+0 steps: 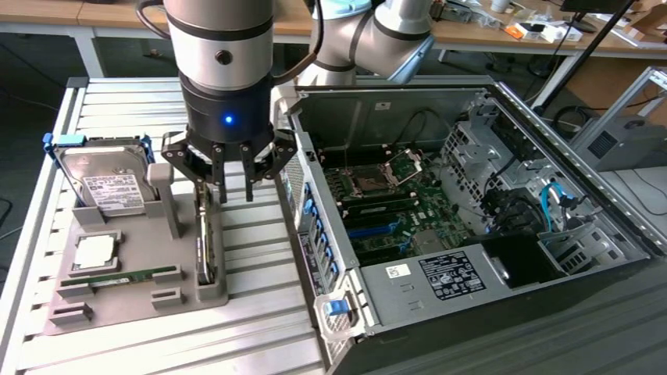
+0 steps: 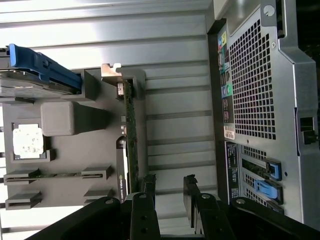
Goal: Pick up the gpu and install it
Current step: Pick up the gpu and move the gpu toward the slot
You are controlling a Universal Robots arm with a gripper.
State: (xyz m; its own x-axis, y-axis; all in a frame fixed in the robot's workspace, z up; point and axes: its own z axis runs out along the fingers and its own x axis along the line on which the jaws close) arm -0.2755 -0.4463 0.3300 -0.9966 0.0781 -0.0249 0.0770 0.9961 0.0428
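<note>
The gpu (image 1: 205,244) stands on its long edge in a slot of the grey holder tray (image 1: 136,301), on the tray side nearest the computer case. In the wrist view the gpu (image 2: 131,131) is a thin dark-and-green strip with its silver bracket (image 2: 111,70) at the far end. My gripper (image 1: 236,189) hangs just above the card, shifted slightly toward the case. Its fingers (image 2: 149,184) stand apart with nothing between them, so the gripper (image 2: 169,184) is open. One finger is close beside the card's near end.
The tray also holds a hard drive (image 1: 105,186) with a blue clip, a square CPU (image 1: 94,250) and a RAM stick (image 1: 120,276). The open computer case (image 1: 583,156) lies at the exterior view's right, motherboard (image 1: 386,207) exposed. Its perforated rear panel (image 2: 252,80) is near the gripper.
</note>
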